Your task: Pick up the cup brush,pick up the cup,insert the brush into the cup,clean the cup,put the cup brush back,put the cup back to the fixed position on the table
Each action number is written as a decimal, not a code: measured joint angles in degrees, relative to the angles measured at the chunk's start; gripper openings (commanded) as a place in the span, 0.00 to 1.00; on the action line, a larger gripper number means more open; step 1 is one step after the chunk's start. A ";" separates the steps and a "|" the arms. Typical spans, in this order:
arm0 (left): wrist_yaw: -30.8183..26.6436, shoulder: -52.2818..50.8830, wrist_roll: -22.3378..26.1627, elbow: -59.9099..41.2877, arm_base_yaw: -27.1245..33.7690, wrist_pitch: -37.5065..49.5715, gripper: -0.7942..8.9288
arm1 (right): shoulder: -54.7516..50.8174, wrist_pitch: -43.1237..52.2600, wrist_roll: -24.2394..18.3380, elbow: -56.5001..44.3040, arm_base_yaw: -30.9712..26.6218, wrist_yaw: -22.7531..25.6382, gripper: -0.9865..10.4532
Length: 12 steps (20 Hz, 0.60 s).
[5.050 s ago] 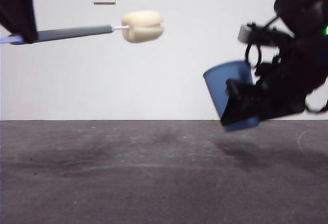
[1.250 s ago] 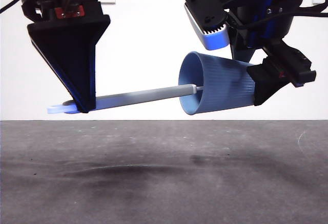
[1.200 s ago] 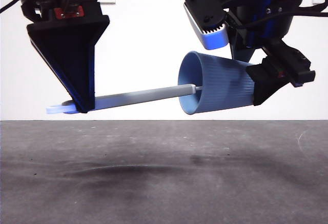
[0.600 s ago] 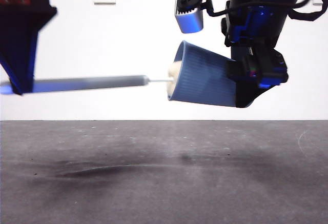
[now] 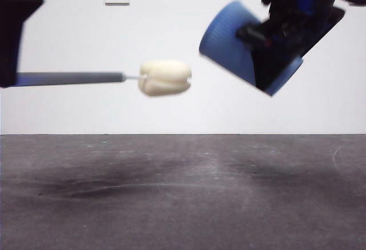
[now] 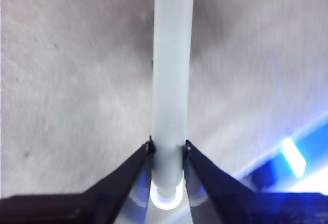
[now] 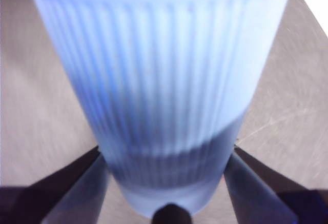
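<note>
A: Front view. What differs from half a second ago?

B: The cup brush (image 5: 103, 78) is out of the cup (image 5: 231, 41). Its cream sponge head, then just inside the mouth, now hangs in open air, clear of the rim and apart from it. The grey handle lies level, running to the left pincer (image 5: 11, 32), a dark mass at the picture's edge. The cup has risen and tipped; its mouth now faces up and toward the brush side. The right pincer (image 5: 286, 38) holds it near the base. Both things are well above the table (image 5: 183, 193).

A: Left wrist view?

B: The left pincer (image 6: 167, 149) is closed on the pale handle (image 6: 171, 70), one jaw on each flat side. The handle runs straight away from the camera over blurred table (image 6: 66, 80). The sponge head is not in this picture.

A: Right wrist view?

B: The right pincer (image 7: 166, 183) grips the ribbed blue cup (image 7: 164, 80) at its narrow end, jaws pressed to either side of the wall. The rim points away from the camera; table (image 7: 31, 106) shows beyond, blurred.

A: What does the change mean for the task?

B: Judged from the separation, the cleaning strokes appear finished. What remains is returning the brush to the table, then standing the cup at its fixed position. The cup must first be turned upright.
</note>
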 measured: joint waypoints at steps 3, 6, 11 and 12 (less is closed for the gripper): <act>0.59 0.00 -3.87 0.00 0.09 6.51 0.07 | -4.26 0.00 8.72 0.00 0.00 -2.19 0.08; 0.94 0.33 -7.65 0.00 1.86 10.16 0.07 | -9.49 -0.17 14.01 0.00 0.00 -4.50 0.08; 3.85 1.03 -14.67 -9.27 8.52 21.31 0.07 | -20.09 -1.14 16.13 0.00 0.00 -4.52 0.08; 4.61 1.22 -16.31 -10.43 9.38 23.21 0.07 | -22.16 -1.11 16.22 0.00 0.00 -4.59 0.08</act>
